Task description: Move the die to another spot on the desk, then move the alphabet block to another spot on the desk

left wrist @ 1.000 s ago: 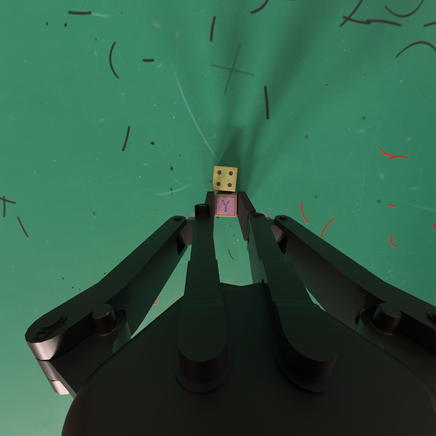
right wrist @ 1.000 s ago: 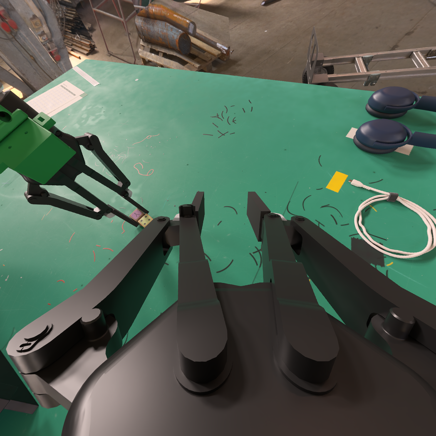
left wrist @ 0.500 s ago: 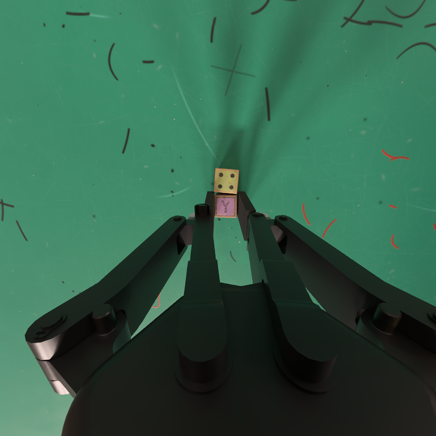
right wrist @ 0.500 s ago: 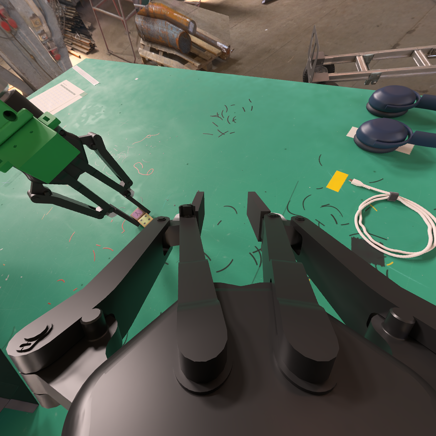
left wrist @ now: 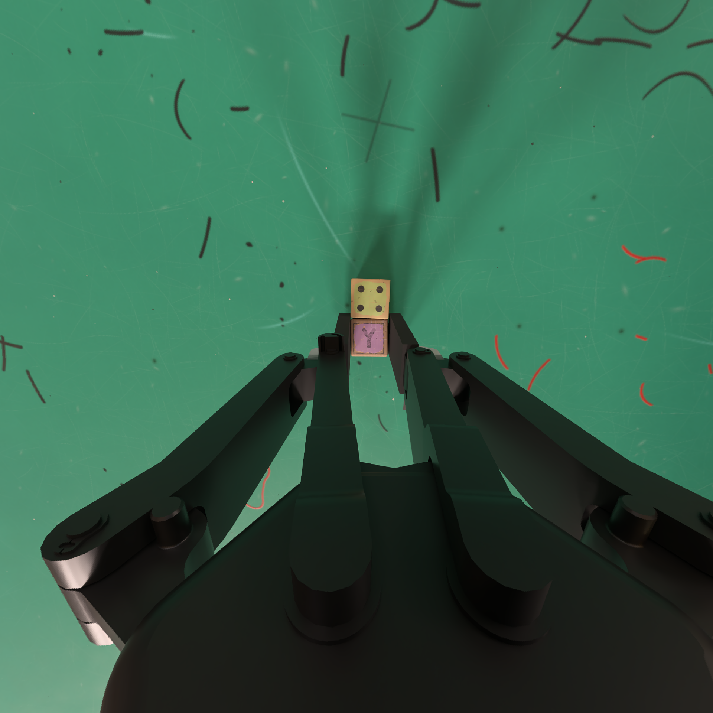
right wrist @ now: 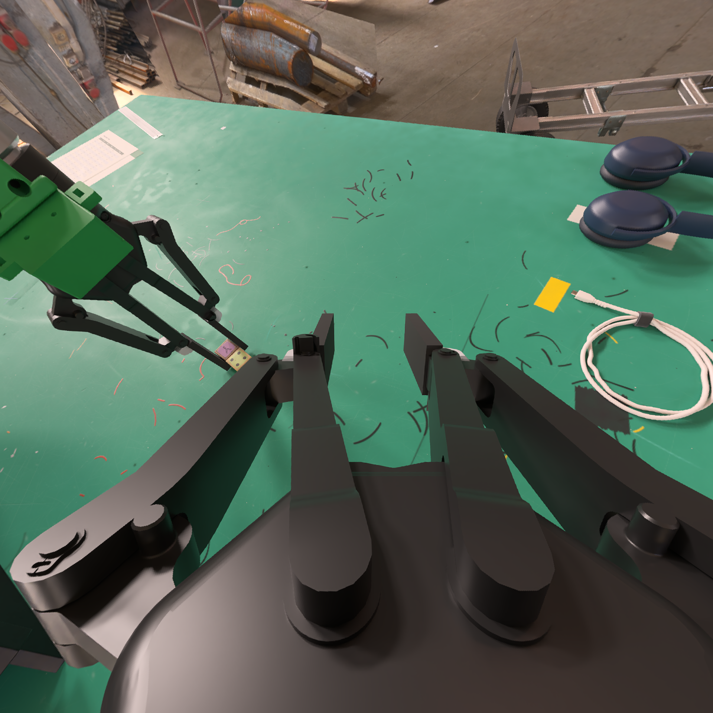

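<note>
The alphabet block (left wrist: 369, 336), wooden with a pink face, sits between the fingertips of my left gripper (left wrist: 370, 328), which is shut on it low over the green desk (left wrist: 154, 231). The yellow die (left wrist: 370, 297), with a four-pip face up, rests on the desk against the block's far side, just past the fingertips. In the right wrist view the left gripper (right wrist: 231, 353) shows with the block (right wrist: 227, 348) and the die (right wrist: 238, 359) at its tips. My right gripper (right wrist: 368, 332) is open and empty above the desk, to the right of them.
At the desk's right side lie two dark blue padded objects (right wrist: 636, 162) (right wrist: 629, 220), a coiled white cable (right wrist: 648, 370), a yellow patch (right wrist: 551, 293) and a dark patch (right wrist: 600, 409). A paper sheet (right wrist: 92, 156) lies at the far left corner. The desk's far edge runs behind.
The left arm's green wrist has shifted slightly to the right in the right wrist view. In the left wrist view the desk marks and the die have slid a little toward the held block. The right gripper has not moved.
</note>
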